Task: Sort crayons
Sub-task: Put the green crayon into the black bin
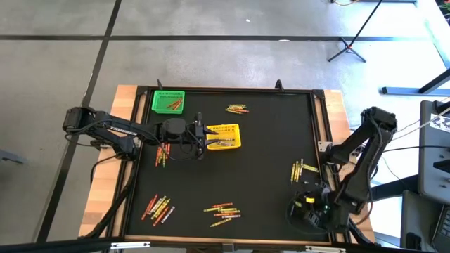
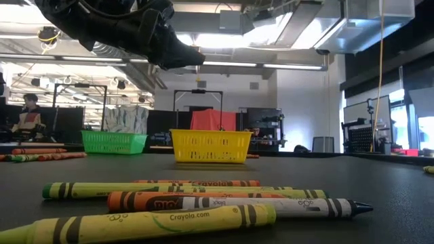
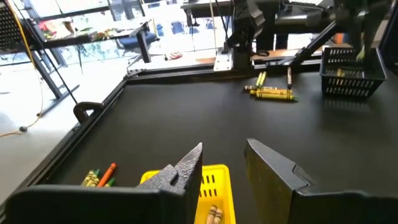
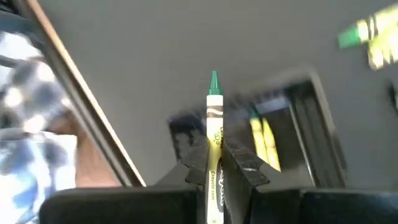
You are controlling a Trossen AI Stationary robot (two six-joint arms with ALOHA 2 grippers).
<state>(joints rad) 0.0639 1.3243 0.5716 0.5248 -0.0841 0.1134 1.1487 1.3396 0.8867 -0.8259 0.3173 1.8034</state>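
Left gripper [image 3: 222,163] hovering open, empty, over the yellow basket [image 1: 223,137]. Right gripper [image 4: 222,157] clamped on a green crayon [image 4: 214,130], above the black basket [image 1: 307,213]. Other crayons [image 1: 221,210] bunched in several clusters.

We see the mat's [image 1: 267,161] middle bare, so a gripper can pass freely there. Obstacles at the far side: green basket [image 1: 168,102], yellow basket [image 1: 223,136] w/ the left gripper [image 1: 208,133] over its edge. Crayon piles [image 1: 223,211] line the near edge, black basket [image 1: 307,212] in the near right corner.
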